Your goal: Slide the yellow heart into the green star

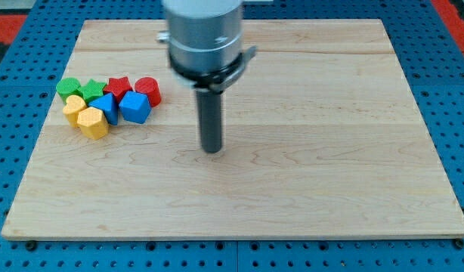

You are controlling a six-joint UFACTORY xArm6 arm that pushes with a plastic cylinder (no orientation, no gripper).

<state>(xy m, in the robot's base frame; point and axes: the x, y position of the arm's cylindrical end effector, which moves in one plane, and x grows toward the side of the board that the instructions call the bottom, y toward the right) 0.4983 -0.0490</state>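
The yellow heart (73, 109) lies in a tight cluster of blocks at the view's left, just below and left of the green star (93, 89), and looks to be touching it. My tip (211, 149) rests on the board near the middle, well to the right of the cluster and a little lower than it. It touches no block.
Also in the cluster are a green round block (66, 87), a red star (119, 86), a red round block (148, 90), a blue triangle (106, 108), a blue cube (135, 107) and a yellow hexagon (93, 123). The wooden board (307, 189) ends in blue pegboard.
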